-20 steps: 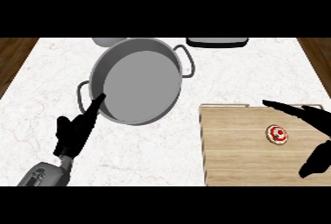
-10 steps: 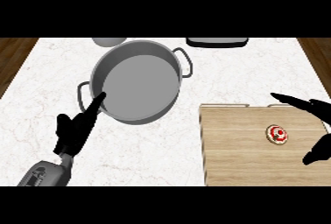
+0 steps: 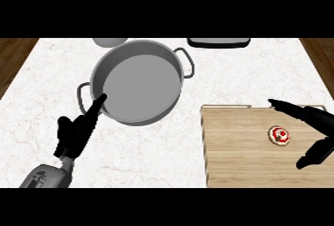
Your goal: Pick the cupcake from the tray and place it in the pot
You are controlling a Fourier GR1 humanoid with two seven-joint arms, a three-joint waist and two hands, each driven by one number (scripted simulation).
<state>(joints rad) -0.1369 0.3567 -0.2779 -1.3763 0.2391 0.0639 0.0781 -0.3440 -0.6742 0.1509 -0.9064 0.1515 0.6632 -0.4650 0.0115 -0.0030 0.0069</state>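
Head view
My right hand (image 3: pixel 306 114): comes in from the right edge over the tray (image 3: pixel 238 152). Fingers and thumb are spread wide apart and hold nothing.
Cupcake (image 3: pixel 280 135): on the tray's right part, seen from above as a small round with a red and white top.
Cupcake from my right hand: it lies in the gap between my fingers above it and my thumb below it, a little left of where the palm must be. It touches neither.
Long axis: none on the cupcake, it is round. I judge any closing direction would do.
Nearer hand: the right by far. My left hand (image 3: pixel 75 132) is well apart from the tray, across bare counter (image 3: pixel 254 79).
My left hand: open, fingers up, resting at the lower left beside the pot (image 3: pixel 137 86).
Pot: up and left of the tray, nothing in it, handles at lower left and upper right.
Hidden: my right palm is cut off by the right edge. I cannot tell how high the hand hangs over the cupcake.
Hard to make out: whether my left fingertip touches the pot's rim. Two objects are cut off at the top edge.
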